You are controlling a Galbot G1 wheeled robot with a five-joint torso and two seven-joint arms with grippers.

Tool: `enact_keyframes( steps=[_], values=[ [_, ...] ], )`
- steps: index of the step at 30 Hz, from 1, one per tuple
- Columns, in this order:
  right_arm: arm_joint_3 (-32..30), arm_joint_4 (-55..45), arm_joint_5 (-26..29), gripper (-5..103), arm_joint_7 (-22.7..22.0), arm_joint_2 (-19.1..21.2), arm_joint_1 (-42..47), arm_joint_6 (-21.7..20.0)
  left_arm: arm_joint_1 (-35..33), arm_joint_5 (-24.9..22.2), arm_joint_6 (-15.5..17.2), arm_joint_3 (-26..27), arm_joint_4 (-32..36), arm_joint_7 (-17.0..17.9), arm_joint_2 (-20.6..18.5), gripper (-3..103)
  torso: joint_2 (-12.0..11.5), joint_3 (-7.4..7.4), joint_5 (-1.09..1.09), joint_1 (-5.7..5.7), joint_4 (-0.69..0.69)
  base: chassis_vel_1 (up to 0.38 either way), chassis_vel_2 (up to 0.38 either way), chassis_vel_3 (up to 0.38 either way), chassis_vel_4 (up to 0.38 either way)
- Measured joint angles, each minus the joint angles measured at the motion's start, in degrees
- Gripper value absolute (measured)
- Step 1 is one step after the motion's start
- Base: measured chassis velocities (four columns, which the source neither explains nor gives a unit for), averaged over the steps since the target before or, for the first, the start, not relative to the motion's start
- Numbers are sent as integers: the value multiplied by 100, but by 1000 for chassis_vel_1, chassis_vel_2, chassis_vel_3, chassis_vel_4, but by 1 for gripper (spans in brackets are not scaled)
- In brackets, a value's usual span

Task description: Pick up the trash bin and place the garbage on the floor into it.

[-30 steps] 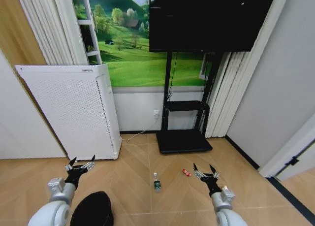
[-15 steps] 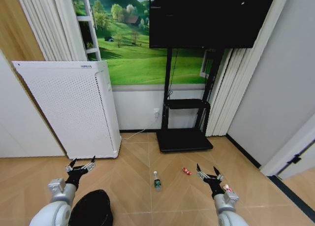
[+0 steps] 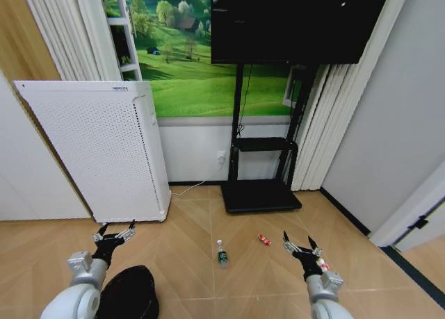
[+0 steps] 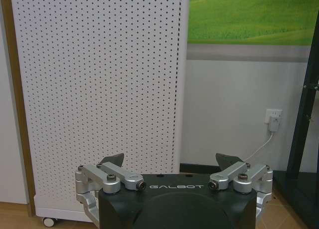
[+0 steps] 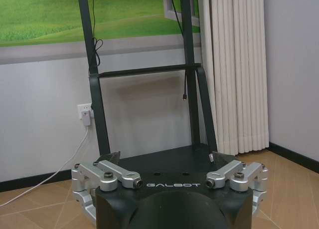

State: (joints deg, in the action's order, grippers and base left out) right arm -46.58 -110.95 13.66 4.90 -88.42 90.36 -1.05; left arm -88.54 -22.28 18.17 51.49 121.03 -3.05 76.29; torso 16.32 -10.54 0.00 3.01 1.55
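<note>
From the head view, the bin [image 3: 130, 293] stands on the floor [image 3: 188, 263] at the lower left, just beside and a little inboard of the left gripper [image 3: 113, 235], which hangs in the air ahead of it with fingers spread and nothing between them. The bin lies behind and below those fingers, toward the robot's own base, so I judge the left arm the nearer one for the pick-up, and it would have to come back and down to reach the rim. The bottle [image 3: 222, 254] lies near the middle of the floor, its long axis running roughly away from the robot, cap on the far end. A red wrapper [image 3: 264, 240] sits to its right, near the right gripper [image 3: 300, 247], whose fingers are also apart and empty; a small white-and-red piece [image 3: 322, 265] lies just beside that wrist. In the left wrist view the left gripper [image 4: 175, 167] faces a white perforated unit [image 4: 94, 99] and the wall, fingers wide. In the right wrist view the right gripper [image 5: 165, 159] faces a black TV stand [image 5: 144, 79], fingers wide.
</note>
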Motion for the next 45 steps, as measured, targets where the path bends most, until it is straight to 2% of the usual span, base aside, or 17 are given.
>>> enact_keyframes(
  steps=[26, 45],
  values=[
    [9, -120, 11, 100, -72, 57, 2, -85, -26, -129, 43, 36, 75, 31, -98, 100, -589, 411, 0, -179, 0, 0, 0, 0, 0],
    [-14, -91, 15, 100, -81, 32, 63, 34, -29, -133, 50, 39, 91, 45, -83, 100, -1029, 750, 0, -279, 0, 0, 0, 0, 0]
  ],
)
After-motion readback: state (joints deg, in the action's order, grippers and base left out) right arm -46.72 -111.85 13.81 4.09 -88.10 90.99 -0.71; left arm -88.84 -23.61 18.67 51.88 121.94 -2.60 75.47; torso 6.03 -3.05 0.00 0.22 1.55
